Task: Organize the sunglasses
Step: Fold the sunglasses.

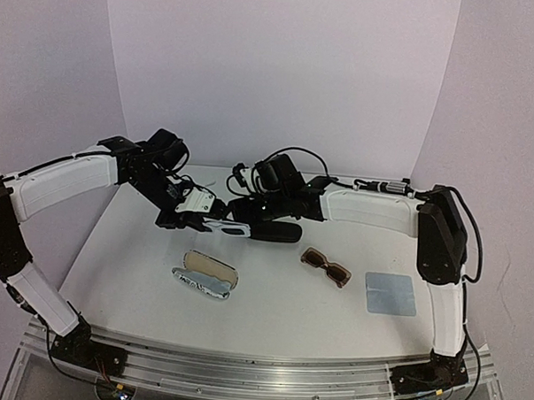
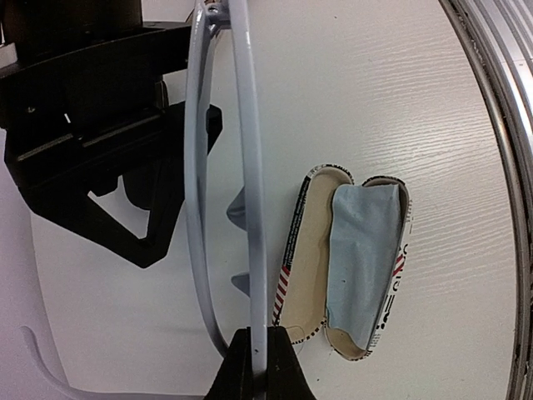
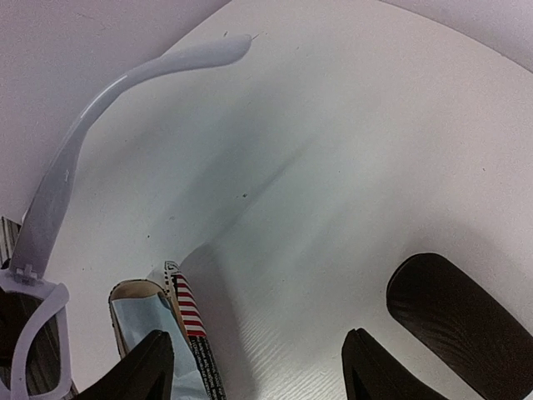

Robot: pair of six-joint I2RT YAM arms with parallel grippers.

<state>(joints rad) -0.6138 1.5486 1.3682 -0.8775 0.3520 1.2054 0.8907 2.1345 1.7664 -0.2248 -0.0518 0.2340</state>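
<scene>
Left tool [image 2: 256, 362] pinched shut on white sunglasses [image 2: 251, 167], right tool [image 3: 256, 350] agape, empty; brown sunglasses [image 1: 324, 267] loose on table [image 1: 131, 265], so I judge neither pair stowed.

The right wrist view cuts the thin white-framed sunglasses [image 3: 62, 171] at its left edge, and the white striped oval case [image 3: 190, 315] and black oval case [image 3: 454, 321] at its bottom edge.

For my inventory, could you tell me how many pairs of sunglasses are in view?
2. The white pair is gripped by the left tool above the table; the brown pair lies on it, right of the striped case. I see no others.
</scene>
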